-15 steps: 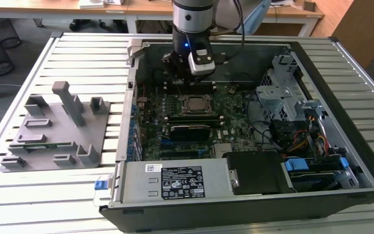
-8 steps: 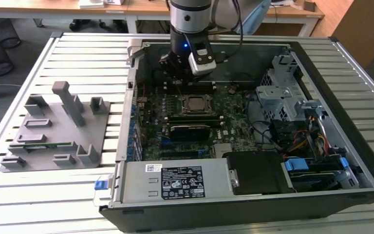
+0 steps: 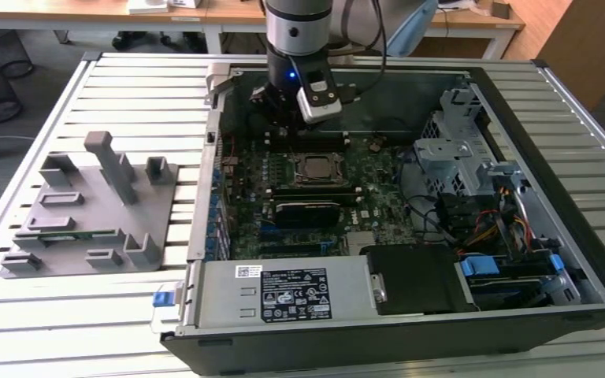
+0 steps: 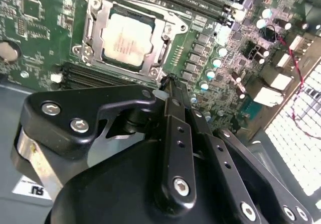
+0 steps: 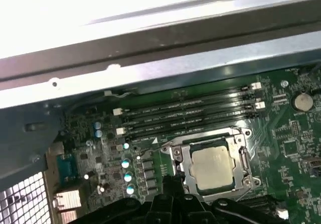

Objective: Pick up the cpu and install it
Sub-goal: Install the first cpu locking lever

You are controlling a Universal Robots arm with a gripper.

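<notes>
Flat square silver-topped cpu [image 4: 125, 40] already sits in its socket (looks installed), just beyond the gripper's [image 4: 169, 83] clenched, empty fingers [image 4: 170, 133].

— Any print I can make out from here?

— A white sticker [image 3: 246, 271] and a black label [image 3: 295, 293] sit on the grey metal power supply box [image 3: 281, 293], and faint marks cross the silver square cpu [image 4: 125, 39], but I can read none of it.
</notes>
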